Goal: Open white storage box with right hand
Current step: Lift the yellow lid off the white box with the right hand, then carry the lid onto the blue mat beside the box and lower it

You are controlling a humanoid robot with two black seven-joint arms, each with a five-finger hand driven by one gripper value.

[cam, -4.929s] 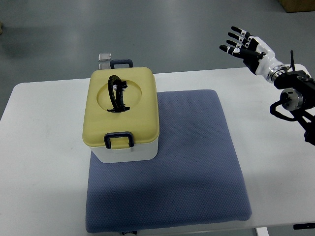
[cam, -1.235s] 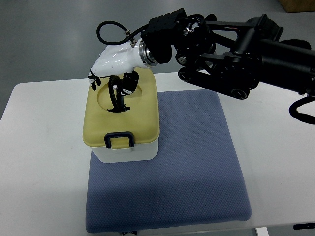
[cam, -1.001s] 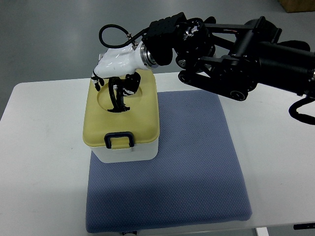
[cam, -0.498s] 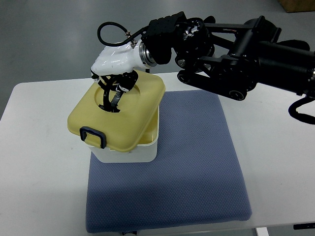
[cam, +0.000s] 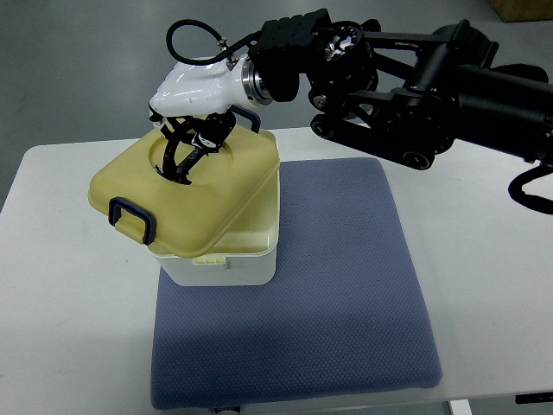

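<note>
One robot hand only, the right hand (cam: 192,95), white-shelled, reaching in from the right on a bulky black arm (cam: 415,78). Fingers curled around the black carry handle (cam: 177,151) on top of the yellow lid (cam: 186,194). Lid directly beneath the hand, lifted and tilted, near edge raised off the white storage box (cam: 226,264). Box below and slightly nearer than the hand, resting on a blue mat (cam: 337,294) over a white table (cam: 69,303).

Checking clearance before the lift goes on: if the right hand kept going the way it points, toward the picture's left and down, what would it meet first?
Probably the yellow lid whose handle the right hand grips; depth is uncertain.
</note>
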